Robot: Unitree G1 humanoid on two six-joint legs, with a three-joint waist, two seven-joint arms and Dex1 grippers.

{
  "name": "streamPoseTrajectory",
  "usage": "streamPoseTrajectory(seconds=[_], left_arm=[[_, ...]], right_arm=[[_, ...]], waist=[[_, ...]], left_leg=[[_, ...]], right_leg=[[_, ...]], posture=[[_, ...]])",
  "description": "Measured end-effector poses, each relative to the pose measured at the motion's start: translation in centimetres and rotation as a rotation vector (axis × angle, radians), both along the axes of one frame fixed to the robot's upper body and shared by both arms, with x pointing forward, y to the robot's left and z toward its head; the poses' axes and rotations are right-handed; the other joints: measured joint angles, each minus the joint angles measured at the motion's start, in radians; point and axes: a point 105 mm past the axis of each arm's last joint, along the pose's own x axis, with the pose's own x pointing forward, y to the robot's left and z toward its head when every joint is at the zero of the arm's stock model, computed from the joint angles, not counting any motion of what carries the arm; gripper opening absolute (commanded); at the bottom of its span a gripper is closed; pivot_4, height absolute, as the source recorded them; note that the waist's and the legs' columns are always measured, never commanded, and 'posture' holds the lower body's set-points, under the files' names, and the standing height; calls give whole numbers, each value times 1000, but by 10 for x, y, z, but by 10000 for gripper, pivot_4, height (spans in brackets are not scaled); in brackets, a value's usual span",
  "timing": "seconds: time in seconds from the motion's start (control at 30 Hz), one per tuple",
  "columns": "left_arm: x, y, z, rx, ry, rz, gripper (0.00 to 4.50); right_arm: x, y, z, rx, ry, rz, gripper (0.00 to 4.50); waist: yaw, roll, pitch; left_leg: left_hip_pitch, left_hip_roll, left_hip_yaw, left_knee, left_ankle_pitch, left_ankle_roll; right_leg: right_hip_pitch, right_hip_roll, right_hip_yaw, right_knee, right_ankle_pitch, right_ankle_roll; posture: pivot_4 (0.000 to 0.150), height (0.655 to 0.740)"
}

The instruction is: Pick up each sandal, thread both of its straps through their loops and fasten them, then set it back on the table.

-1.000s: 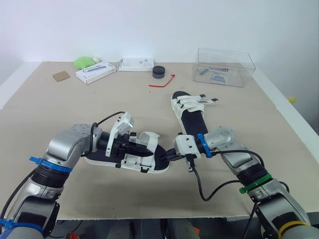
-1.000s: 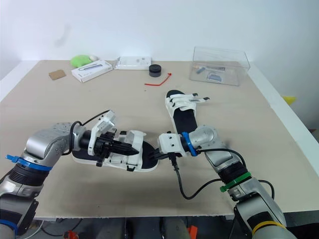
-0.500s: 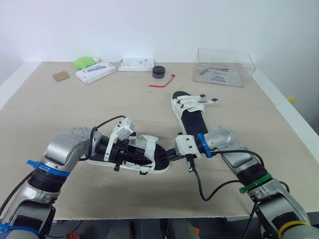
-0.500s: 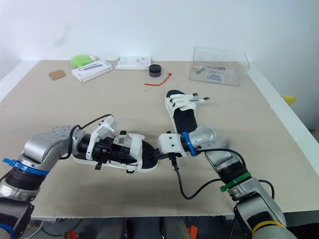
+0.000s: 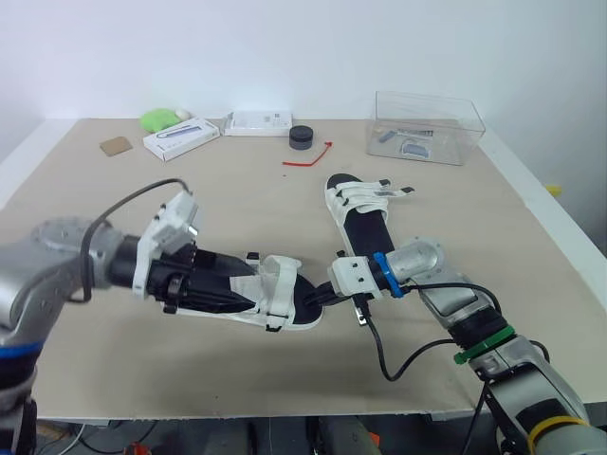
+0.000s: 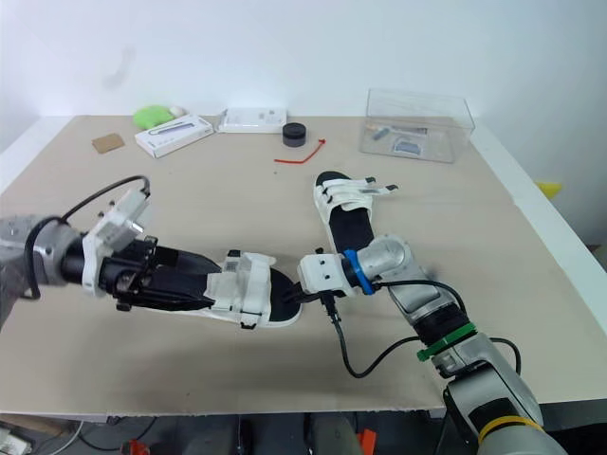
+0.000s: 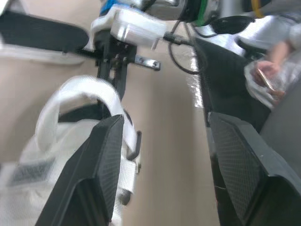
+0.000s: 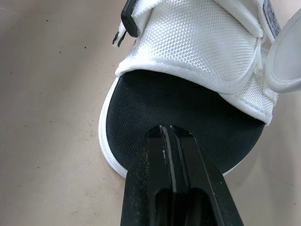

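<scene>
The near sandal [image 5: 277, 296], black-soled with white straps, lies on the table in front of me. My left gripper [image 5: 237, 289] is open at its heel side, and its fingers [image 7: 96, 179] stand partly apart beside the looped white strap [image 7: 89, 92]. My right gripper [image 5: 318, 300] is shut, with its tips [image 8: 170, 139] resting on the black toe of the sole [image 8: 178, 113]. The second sandal [image 5: 361, 213] lies farther back on the table, its straps loose and pointing right.
At the back right stands a clear plastic box [image 5: 429, 128]. Along the back edge lie two white boxes [image 5: 182, 137] [image 5: 260, 121], a green object [image 5: 159, 118], a brown card [image 5: 117, 145], a black puck [image 5: 302, 136] and a red cord [image 5: 308, 156]. A person's hand [image 7: 270, 80] holds a phone beyond the table.
My left gripper has opened, let go of the near sandal's straps and drawn up and a little to the left. The right gripper has stayed shut on the toe.
</scene>
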Motion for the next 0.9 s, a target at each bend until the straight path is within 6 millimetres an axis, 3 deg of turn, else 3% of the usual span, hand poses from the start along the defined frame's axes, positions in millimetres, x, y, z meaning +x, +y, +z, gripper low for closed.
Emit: streamPoseTrajectory(seconds=[0.07, 0.27, 0.67, 0.77, 0.9], left_arm=[[-3, -2, -23, -2, -73, 133, 29300], [-23, 1, -57, 74, -225, 251, 29300], [-29, -12, -63, -12, -167, 209, 29300], [-30, -7, -60, -14, -125, 198, 29300], [-7, 12, -55, 14, -143, 257, 29300]], right_arm=[[0, 1, 0, 1, -1, 1, 0], [2, -1, -3, -7, 6, 1, 0], [6, 0, -2, -14, 3, 0, 0], [6, 0, -2, -12, 1, -3, 0], [5, -1, -3, -5, 2, -11, 0]], waist=[[1, -1, 0], [3, -1, -2], [2, 0, -4], [2, 1, -4], [3, 1, -4]], left_leg=[[0, 0, 0, 0, 0, 0], [1, 0, 1, 0, 1, 0], [1, 1, 1, -1, 1, 1], [1, 1, 1, -1, 1, 1], [1, 1, 0, -1, 1, 1]], right_leg=[[0, -1, 0, 0, 1, -1], [0, -3, -1, 0, 1, -2], [0, -2, -3, 0, 0, -2], [0, -2, -4, 0, 0, -2], [0, -1, -5, 0, 0, -2]], posture=[[1500, 7400], [1500, 7400], [1500, 7400], [1500, 7400], [1500, 7400]])
